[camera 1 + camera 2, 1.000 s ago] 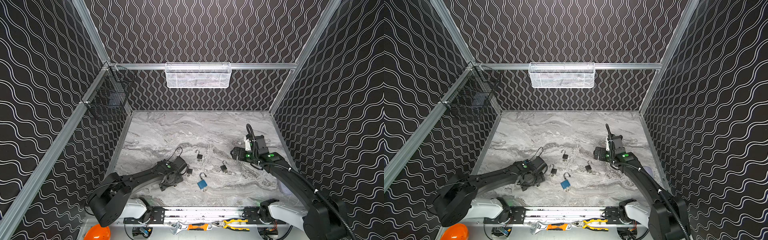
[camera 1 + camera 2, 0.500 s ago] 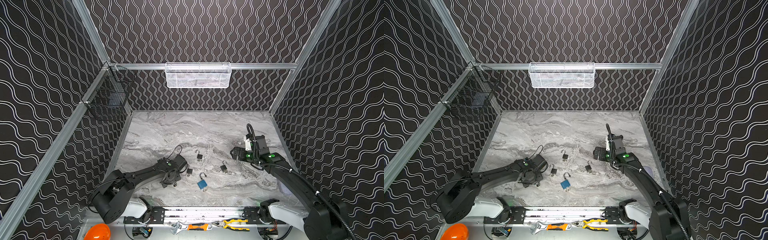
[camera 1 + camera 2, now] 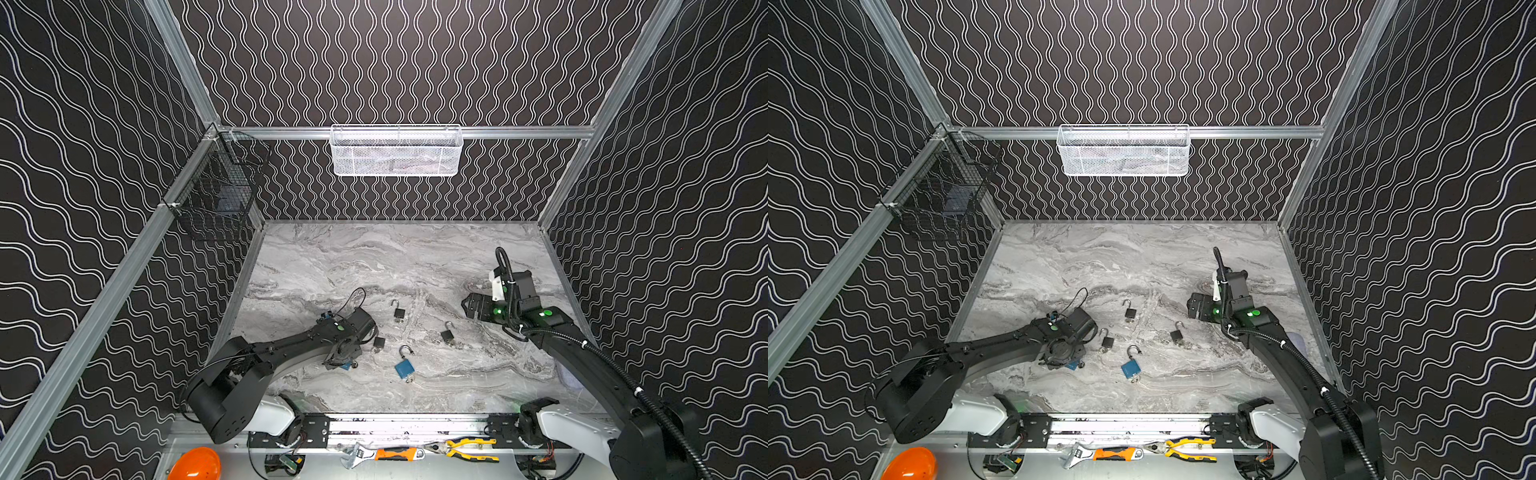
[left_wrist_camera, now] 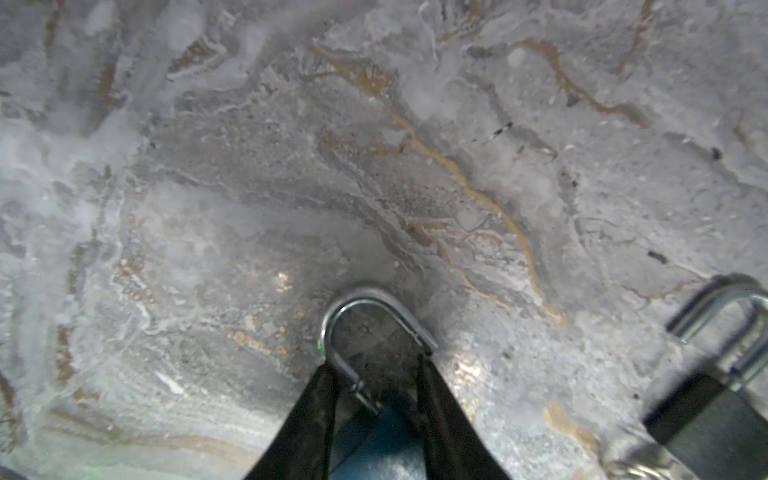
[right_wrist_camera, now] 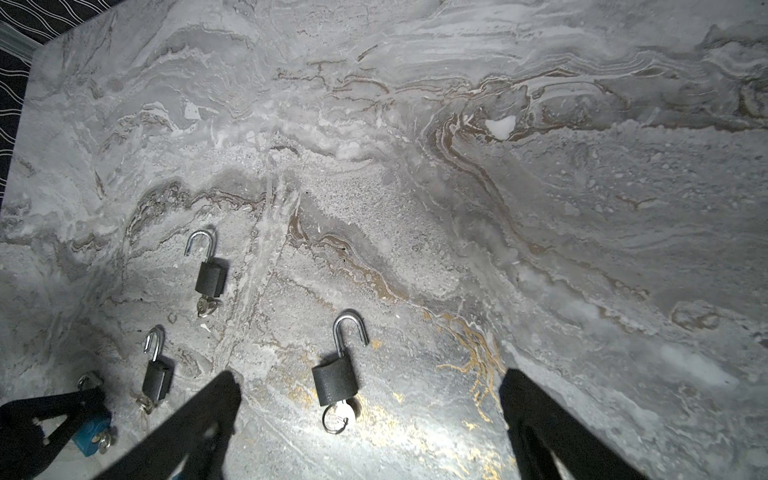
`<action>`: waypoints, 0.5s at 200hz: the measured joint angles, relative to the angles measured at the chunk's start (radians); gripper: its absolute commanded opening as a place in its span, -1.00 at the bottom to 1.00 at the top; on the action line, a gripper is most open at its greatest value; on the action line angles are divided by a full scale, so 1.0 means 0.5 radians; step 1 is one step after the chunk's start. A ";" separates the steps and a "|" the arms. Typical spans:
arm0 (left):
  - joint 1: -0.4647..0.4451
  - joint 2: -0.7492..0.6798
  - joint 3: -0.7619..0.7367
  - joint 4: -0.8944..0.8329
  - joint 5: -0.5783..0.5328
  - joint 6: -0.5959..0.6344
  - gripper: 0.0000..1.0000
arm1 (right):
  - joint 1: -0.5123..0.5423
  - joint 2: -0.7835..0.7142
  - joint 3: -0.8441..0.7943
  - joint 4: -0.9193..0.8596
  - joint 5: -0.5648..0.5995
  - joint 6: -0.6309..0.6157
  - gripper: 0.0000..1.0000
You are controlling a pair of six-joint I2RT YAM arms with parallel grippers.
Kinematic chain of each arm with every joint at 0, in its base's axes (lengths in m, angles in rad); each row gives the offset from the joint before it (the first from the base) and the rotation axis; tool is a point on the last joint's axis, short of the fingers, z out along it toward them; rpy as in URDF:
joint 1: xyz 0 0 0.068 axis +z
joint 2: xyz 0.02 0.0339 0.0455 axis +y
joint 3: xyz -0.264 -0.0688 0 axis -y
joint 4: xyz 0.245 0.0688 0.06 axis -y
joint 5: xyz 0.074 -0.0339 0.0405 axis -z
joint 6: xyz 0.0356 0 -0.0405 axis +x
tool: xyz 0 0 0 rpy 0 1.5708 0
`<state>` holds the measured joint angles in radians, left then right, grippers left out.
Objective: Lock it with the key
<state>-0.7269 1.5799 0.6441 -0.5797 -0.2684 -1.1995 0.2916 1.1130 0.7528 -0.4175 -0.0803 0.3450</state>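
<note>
Blue padlock [image 4: 370,453] | left hand [image 4: 376,372] narrowed since, not yet closed on it | right hand [image 5: 370,376] spread wide

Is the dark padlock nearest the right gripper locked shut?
No, the padlock's shackle is swung open, with one end hanging free.

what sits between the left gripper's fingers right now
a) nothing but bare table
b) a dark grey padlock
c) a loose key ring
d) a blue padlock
d: in the left wrist view the fingers of the left gripper flank the body of a blue padlock, its shackle poking out past them.
</note>
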 measured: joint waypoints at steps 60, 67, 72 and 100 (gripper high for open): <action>0.001 -0.240 -0.124 0.077 0.045 -0.053 0.23 | 0.001 0.034 0.017 0.000 -0.024 -0.002 1.00; 0.001 -0.272 -0.132 0.030 0.076 -0.065 0.23 | 0.001 0.042 0.022 0.001 -0.028 -0.002 1.00; 0.001 -0.293 -0.141 0.003 0.087 -0.072 0.23 | 0.001 0.047 0.025 0.001 -0.031 -0.002 1.00; 0.001 -0.376 -0.187 -0.048 0.143 -0.135 0.22 | 0.001 0.070 0.032 0.005 -0.068 -0.011 1.00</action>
<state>-0.7265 1.3918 0.5507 -0.6037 -0.1967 -1.2671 0.2920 1.1481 0.7689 -0.4152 -0.1143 0.3393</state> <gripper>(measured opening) 0.613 0.998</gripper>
